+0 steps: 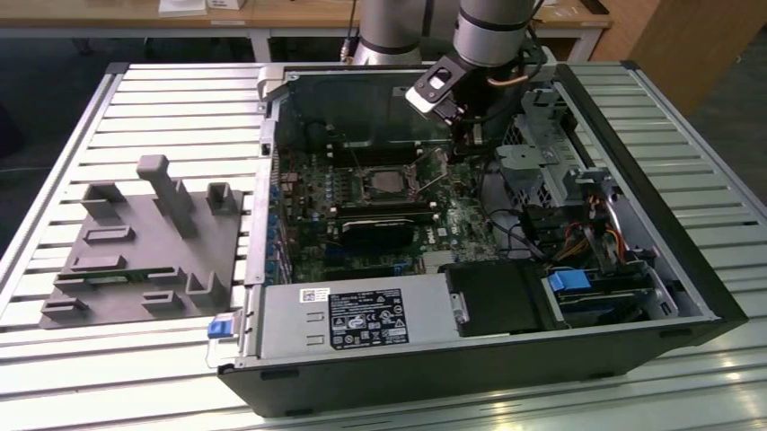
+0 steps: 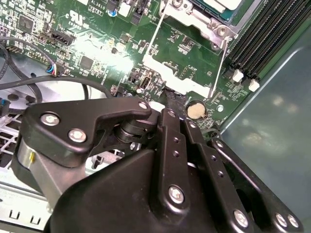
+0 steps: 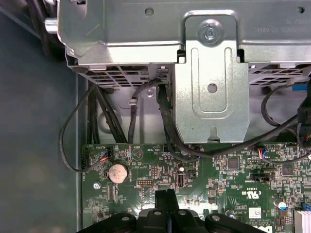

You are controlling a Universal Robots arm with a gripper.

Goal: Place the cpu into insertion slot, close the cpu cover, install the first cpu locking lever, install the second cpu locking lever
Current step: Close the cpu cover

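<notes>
Silvery cpu cover (image 2: pixel 180 80) stands open, tilted toward end effector (image 3: pixel 167 194).

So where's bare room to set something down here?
Bare slatted table around the grey fixture, and in front of the computer case at the exterior view's right. Inside the case it is crowded: cables, drive cage, gripper.

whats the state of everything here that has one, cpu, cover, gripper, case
cpu: seated in the insertion slot
cpu cover: open, tilted up off the insertion slot
gripper: shut, tips at the cpu cover's free edge
computer case: side open, inside exposed
</notes>
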